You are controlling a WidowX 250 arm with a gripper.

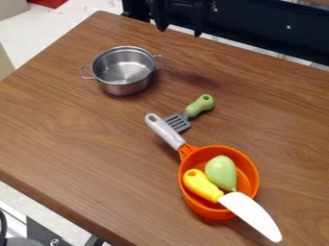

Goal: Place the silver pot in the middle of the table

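Silver, the pot point(122, 85) sits upright at my view's upper left, near the table's point(83, 139) far corner. Rightward, I see the gripper point(179, 30) at the top edge, fingers spread. Next lies the green-handled spatula point(200, 104), then the orange pan point(208, 212), holding a green pear point(221, 171) and the knife's point(253, 215) yellow handle, white blade over the rim.

You've got bare worktop point(77, 129) below and left of the silver pot point(122, 87), and a strip right of it under the tool point(179, 24). Watch the pot's side handles. Mid-worktop you're blocked by the spatula point(201, 104) and, right by its head, the orange pan's point(183, 190) grey handle point(164, 130). Lower right, the white knife blade point(254, 216) overhangs the pan rim.
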